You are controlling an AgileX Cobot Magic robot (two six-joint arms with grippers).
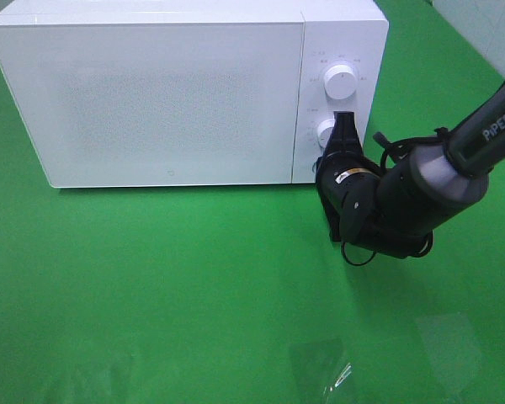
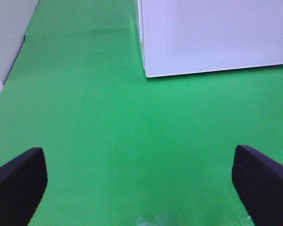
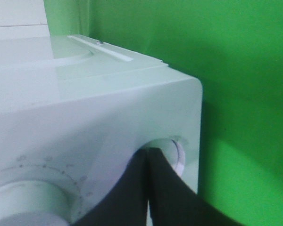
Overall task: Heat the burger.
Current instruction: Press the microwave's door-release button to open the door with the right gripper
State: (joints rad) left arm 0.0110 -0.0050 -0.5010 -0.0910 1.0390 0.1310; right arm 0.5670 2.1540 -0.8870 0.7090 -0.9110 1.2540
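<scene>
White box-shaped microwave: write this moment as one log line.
white microwave door closed | right gripper shut at lower white round knob | left gripper open

Lab test rig: green cloth backdrop, lone microwave.

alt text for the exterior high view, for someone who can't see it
The right gripper, its fingers closed together, is at the lower knob of a white microwave whose door is shut. The microwave stands on a green table, and the upper knob is untouched.
</scene>
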